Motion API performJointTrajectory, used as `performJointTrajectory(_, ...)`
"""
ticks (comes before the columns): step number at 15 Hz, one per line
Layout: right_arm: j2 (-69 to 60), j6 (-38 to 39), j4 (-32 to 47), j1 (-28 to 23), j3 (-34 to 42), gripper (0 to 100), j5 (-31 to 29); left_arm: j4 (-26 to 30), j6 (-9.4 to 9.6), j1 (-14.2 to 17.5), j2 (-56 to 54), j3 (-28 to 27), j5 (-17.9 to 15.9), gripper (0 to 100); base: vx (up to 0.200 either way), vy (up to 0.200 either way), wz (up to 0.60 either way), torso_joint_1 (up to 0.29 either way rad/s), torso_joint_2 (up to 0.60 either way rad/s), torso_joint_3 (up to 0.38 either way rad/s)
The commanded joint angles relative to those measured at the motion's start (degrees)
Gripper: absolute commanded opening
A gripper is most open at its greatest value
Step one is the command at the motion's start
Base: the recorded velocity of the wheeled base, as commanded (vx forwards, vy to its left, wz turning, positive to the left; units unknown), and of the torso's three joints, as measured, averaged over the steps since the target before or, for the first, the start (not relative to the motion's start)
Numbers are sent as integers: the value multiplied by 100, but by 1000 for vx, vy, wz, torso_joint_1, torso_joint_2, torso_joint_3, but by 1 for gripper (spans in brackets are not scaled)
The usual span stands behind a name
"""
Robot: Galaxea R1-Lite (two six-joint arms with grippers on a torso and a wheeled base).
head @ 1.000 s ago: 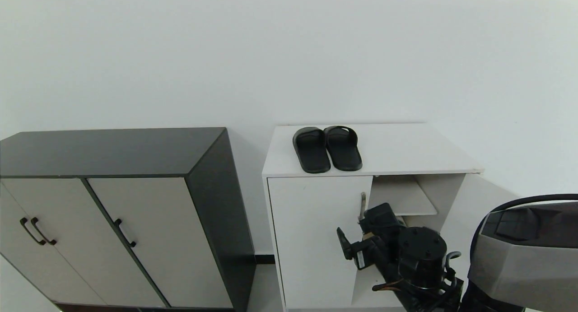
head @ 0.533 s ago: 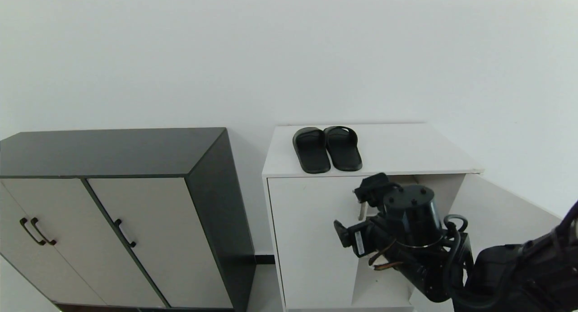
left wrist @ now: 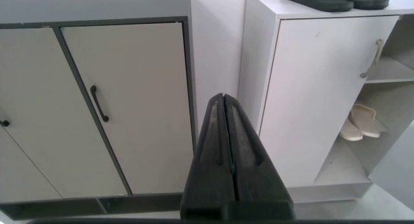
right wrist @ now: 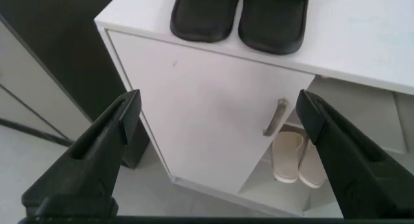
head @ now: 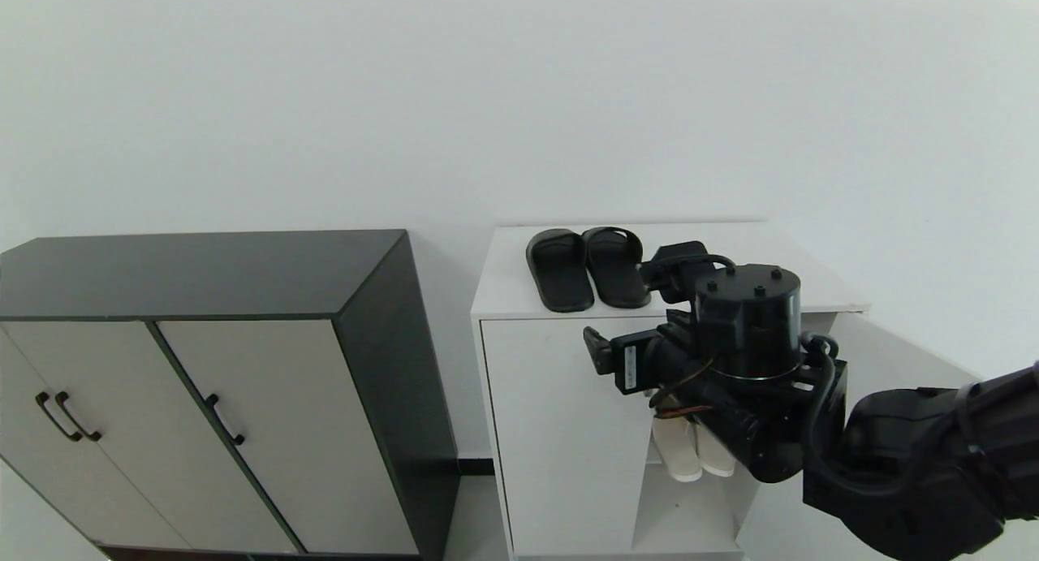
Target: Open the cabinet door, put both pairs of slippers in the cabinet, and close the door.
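A pair of black slippers (head: 588,269) (right wrist: 240,13) lies on top of the white cabinet (head: 560,431). Its right door (head: 893,366) stands swung open and its left door (right wrist: 200,114) is closed. A pair of white slippers (head: 690,451) (left wrist: 362,120) (right wrist: 297,159) rests on a shelf inside the open half. My right arm (head: 747,334) hangs in front of the cabinet at the height of its top. The right gripper (right wrist: 218,101) is open and empty, just short of the black slippers. My left gripper (left wrist: 224,98) is shut on nothing, low and well back from both cabinets.
A dark cabinet with pale double doors (head: 203,366) (left wrist: 123,101) stands to the left of the white one, a narrow gap between them. The closed left door carries a metal handle (left wrist: 370,59) (right wrist: 275,117). A plain wall runs behind.
My right arm has risen from the cabinet's open lower half to the level of its top, uncovering the white slippers inside. The black slippers have not moved.
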Motion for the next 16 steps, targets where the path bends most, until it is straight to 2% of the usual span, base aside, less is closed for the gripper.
performJointTrajectory(1,53,0,-3,-22,-94,100,-8,-1,2,1,-1,0,4,0,200,0,0,2,-7,7)
performJointTrajectory(13,563,123,129,-48,-393,100,-8,-1,11,1,-1,0,4,0,200,0,0,2,1,2)
performJointTrajectory(16,765,123,138,-66,-612,100,-8,-1,11,1,-1,0,4,0,0,0,0,0,0,0)
